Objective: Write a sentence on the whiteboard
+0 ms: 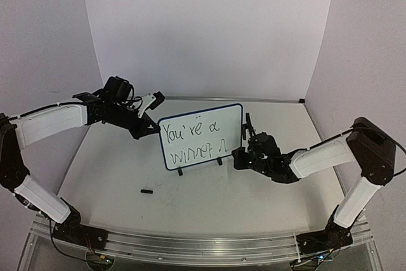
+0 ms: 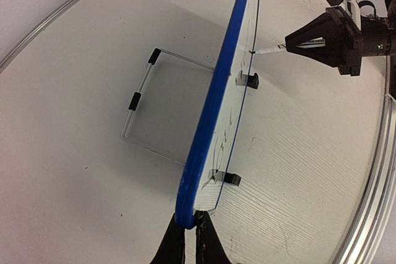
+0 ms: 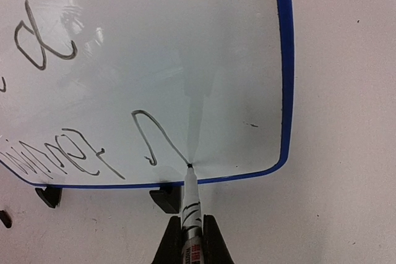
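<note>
The board (image 1: 209,118) stands upright mid-table, its corner pinched in the left gripper (image 2: 189,232). The right gripper (image 3: 192,230) clamps the pen (image 3: 190,193), tip touching the board. The sentence (image 1: 190,141) has its first row done and the second seems nearly finished.
</note>
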Robot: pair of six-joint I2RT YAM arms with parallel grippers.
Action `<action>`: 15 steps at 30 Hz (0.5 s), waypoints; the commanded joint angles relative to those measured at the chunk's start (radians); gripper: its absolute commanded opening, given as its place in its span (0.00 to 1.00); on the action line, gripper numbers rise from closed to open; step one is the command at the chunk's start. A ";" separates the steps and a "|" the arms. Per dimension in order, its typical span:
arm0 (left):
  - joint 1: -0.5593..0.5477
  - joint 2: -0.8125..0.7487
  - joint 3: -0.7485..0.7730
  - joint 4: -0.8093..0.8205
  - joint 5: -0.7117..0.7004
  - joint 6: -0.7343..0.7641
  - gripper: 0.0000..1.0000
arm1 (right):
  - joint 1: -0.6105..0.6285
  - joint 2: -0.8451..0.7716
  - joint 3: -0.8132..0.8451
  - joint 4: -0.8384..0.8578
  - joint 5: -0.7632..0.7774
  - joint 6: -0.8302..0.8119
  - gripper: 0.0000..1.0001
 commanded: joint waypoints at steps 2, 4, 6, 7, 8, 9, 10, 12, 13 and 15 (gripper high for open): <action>0.003 0.033 -0.002 -0.061 -0.099 0.040 0.00 | -0.004 -0.076 -0.028 0.048 0.004 0.001 0.00; 0.003 0.032 -0.002 -0.061 -0.100 0.039 0.00 | -0.004 -0.105 -0.038 0.050 0.002 -0.001 0.00; 0.003 0.032 -0.003 -0.061 -0.099 0.040 0.00 | -0.003 -0.121 -0.040 0.050 0.008 -0.003 0.00; 0.003 0.032 -0.003 -0.060 -0.099 0.040 0.00 | -0.004 -0.126 -0.040 0.050 0.013 -0.004 0.00; 0.003 0.032 -0.002 -0.061 -0.099 0.039 0.00 | -0.004 -0.128 -0.038 0.050 0.019 -0.007 0.00; 0.003 0.032 -0.002 -0.062 -0.099 0.039 0.00 | -0.004 -0.128 -0.035 0.050 0.026 -0.011 0.00; 0.003 0.031 -0.003 -0.062 -0.099 0.039 0.00 | -0.004 -0.123 -0.031 0.050 0.033 -0.013 0.00; 0.003 0.031 -0.003 -0.063 -0.100 0.039 0.00 | -0.004 -0.110 -0.019 0.049 0.045 -0.018 0.00; 0.003 0.031 -0.003 -0.062 -0.101 0.039 0.00 | -0.004 -0.101 -0.012 0.046 0.049 -0.020 0.00; 0.003 0.031 -0.003 -0.063 -0.101 0.039 0.00 | -0.004 -0.085 0.002 0.041 0.053 -0.021 0.00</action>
